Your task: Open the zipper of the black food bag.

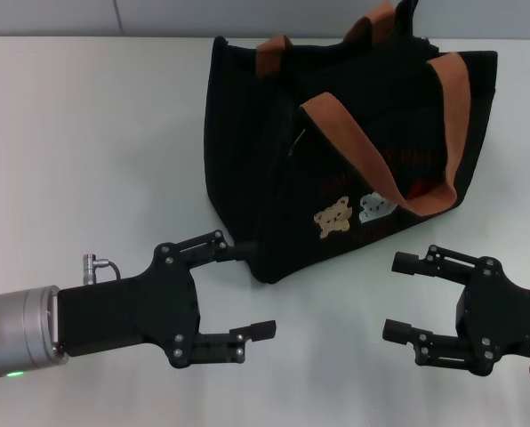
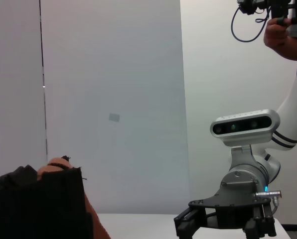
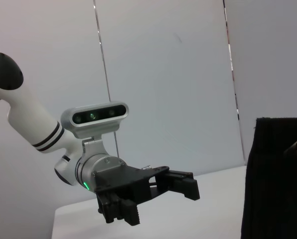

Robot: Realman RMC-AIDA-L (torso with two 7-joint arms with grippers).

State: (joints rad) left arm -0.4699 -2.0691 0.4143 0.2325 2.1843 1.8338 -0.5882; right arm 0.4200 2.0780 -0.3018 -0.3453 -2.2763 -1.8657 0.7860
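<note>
The black food bag (image 1: 274, 151) stands upright on the white table, with orange-brown handles (image 1: 381, 165), a tan bear patch (image 1: 332, 218) and a white patch (image 1: 376, 206) on its near face. I cannot make out the zipper against the dark fabric on top. My left gripper (image 1: 252, 286) is open, low in front of the bag's near left corner, with its upper fingertip (image 1: 238, 245) right by that corner. My right gripper (image 1: 395, 296) is open just in front of the bag's right side, holding nothing. The bag's edge (image 2: 34, 204) (image 3: 275, 179) shows in both wrist views.
White table (image 1: 87, 133) stretches to the left of the bag. The left wrist view shows my right gripper (image 2: 223, 221) and its wrist camera (image 2: 245, 124), plus a person's hand (image 2: 283, 30) holding a device high up. The right wrist view shows my left gripper (image 3: 153, 196).
</note>
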